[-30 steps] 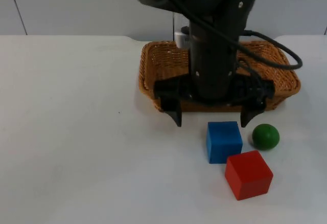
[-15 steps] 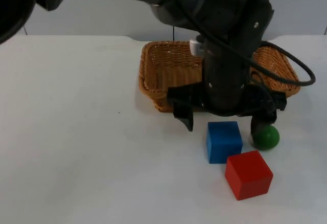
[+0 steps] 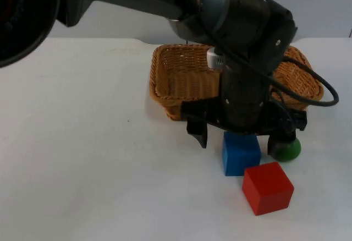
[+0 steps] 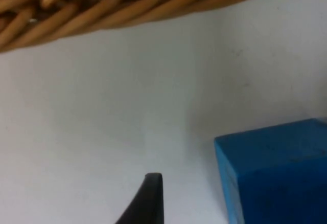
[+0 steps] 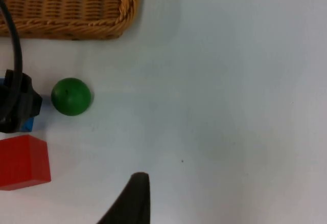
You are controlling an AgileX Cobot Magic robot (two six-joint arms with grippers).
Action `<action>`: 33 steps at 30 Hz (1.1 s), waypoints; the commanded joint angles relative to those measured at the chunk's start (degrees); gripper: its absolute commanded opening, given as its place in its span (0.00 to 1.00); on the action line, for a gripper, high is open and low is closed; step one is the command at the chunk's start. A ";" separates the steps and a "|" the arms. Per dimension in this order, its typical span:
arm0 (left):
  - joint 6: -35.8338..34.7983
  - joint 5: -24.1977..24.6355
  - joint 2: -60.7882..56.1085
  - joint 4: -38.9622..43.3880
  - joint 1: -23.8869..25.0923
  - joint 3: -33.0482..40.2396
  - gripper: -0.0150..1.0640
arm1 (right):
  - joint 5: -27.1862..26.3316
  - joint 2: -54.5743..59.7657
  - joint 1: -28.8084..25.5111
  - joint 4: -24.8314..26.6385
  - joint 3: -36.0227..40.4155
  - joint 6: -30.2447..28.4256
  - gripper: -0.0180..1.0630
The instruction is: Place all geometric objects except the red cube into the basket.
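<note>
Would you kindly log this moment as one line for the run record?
left pincer: open, astride blue cube | right pincer: waiting | green ball, red cube: on table | basket: no objects seen

The blue cube (image 3: 241,154) sits low in the middle, touching the red cube (image 3: 268,187). The green ball (image 3: 288,149) is just right; the basket (image 3: 175,78) is above.

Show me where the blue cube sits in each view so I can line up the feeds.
Top view: the blue cube stands between the open left tool fingers, beside the red cube.
Left wrist view: blue cube near the basket rim.
Right wrist view: a sliver of blue cube above the red cube.
Shared landmark: the basket.
</note>
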 commanded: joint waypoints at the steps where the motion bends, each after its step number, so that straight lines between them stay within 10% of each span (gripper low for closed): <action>1: -0.26 0.33 -0.09 1.32 -0.33 -0.33 0.88 | 0.08 -0.09 -0.36 0.30 -0.07 0.03 0.99; 12: -0.26 0.36 -0.06 3.49 -0.33 -0.33 0.74 | 0.08 -0.09 -0.36 0.30 -0.07 0.03 0.99; 23: -0.26 0.87 -0.37 3.74 -0.33 -0.33 0.01 | 0.18 -0.09 -0.36 0.18 -0.07 0.03 0.99; 33: 3.80 10.51 -7.79 3.88 -0.33 -0.33 0.01 | 0.18 -0.09 -0.36 -0.10 -0.07 0.03 0.99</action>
